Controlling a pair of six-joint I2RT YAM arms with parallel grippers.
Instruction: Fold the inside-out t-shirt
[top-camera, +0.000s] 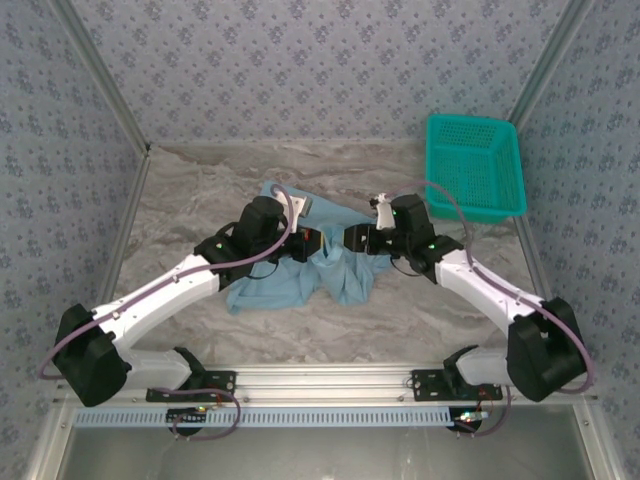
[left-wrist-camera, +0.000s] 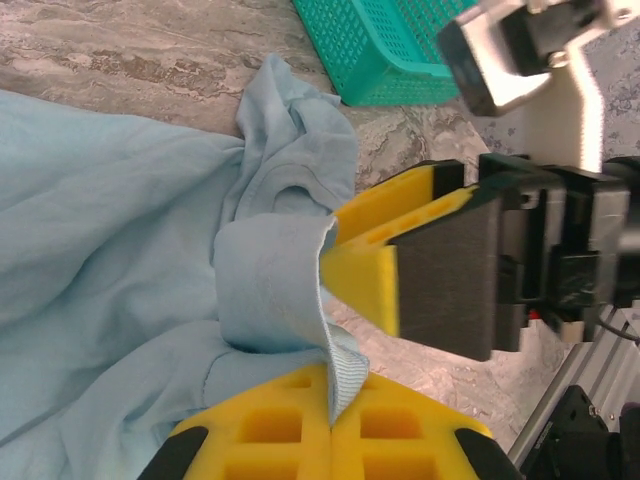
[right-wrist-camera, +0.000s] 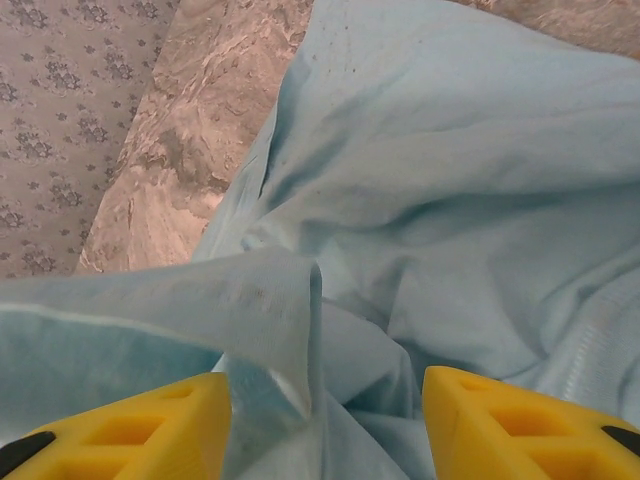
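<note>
The top external view looks steeply down from above and behind the arm bases toward the far edge of the table (top-camera: 200, 180), wide enough to take in the whole table. The left wrist view sits close behind the left gripper (left-wrist-camera: 330, 425), facing the far right corner, where the basket (left-wrist-camera: 390, 50) stands, with the right gripper (left-wrist-camera: 332, 245) near. The right wrist view, equally close, faces the table's left edge and the wall (right-wrist-camera: 60, 100). All three share the t-shirt (top-camera: 290, 280).
</note>
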